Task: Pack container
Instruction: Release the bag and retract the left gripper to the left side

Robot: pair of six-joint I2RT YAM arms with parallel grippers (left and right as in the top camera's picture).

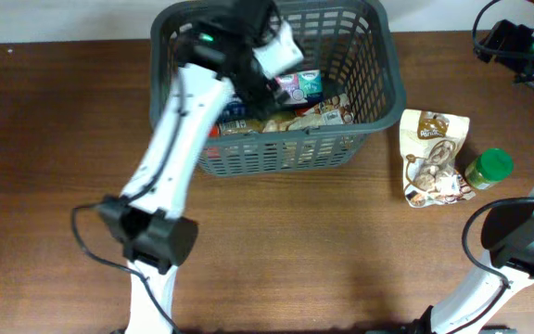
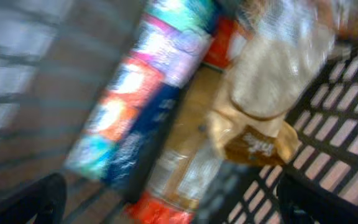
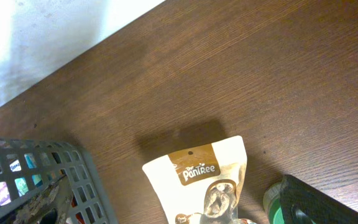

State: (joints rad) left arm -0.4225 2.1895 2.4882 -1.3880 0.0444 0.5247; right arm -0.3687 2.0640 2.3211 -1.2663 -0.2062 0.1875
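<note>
The left fingers [image 1: 272, 85] are hanging wide open and empty inside the grey slotted plastic basket [image 1: 286, 156], over shiny packets [image 2: 166, 81]. The right fingers [image 1: 501, 42] are hovering well apart from the basket; they are wide open.

A dark brown wood-grain table [image 1: 323, 241] fills the view; beyond its far edge lies a pale white surface [image 1: 54, 17].
</note>
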